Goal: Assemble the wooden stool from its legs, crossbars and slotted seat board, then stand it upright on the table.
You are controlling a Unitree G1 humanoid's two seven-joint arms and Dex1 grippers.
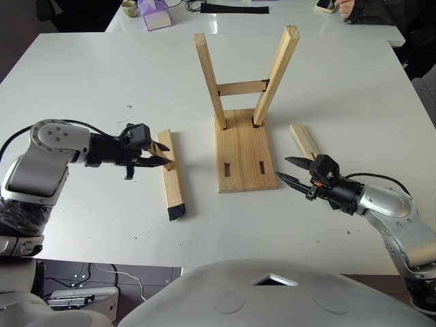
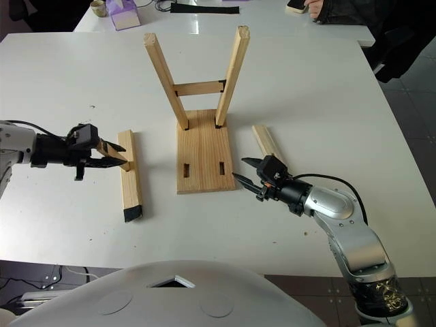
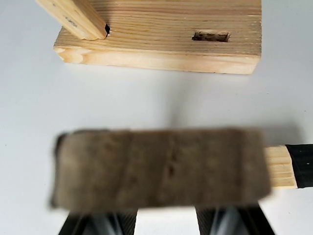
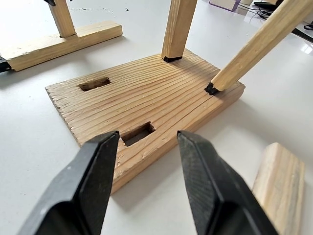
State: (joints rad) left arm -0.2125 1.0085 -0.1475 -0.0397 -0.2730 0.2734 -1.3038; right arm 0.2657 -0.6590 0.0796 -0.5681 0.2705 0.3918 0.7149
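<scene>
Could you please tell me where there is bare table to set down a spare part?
The far left of the table, from the upright legs to its edge, is bare, as is the far right beyond the loose right leg. Crowded: around the seat board, between the loose left leg with the left claw and the right claw.

Half-built stool before me: seat board flat on the tabletop.
Two legs, joined by a crossbar, stand in its far slots; black-tipped leg lies left, plain leg right.
</scene>
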